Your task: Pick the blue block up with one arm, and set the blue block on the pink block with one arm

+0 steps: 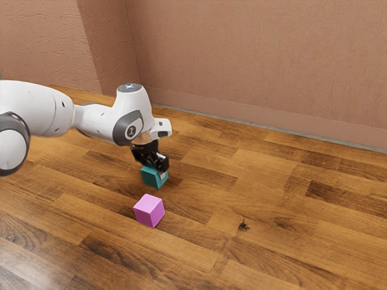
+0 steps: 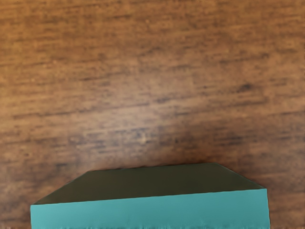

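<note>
Gripper [image 1: 152,168]: black fingers clasped on the blue block [image 1: 153,179], teal in shade, from two sides; block at the wooden floor [image 1: 290,199], lifted or resting not discernible. Pink block [image 1: 149,210]: on the floor, near the blue block, not touching it.

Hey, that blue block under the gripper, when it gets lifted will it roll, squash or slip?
Probably rigid: the blue block shows flat faces and crisp edges. Unlikely to roll, since it is a cube with flat sides. Its smooth, plain faces might slip a little, so the gripper would do best gripping squarely across two opposite sides.
</note>
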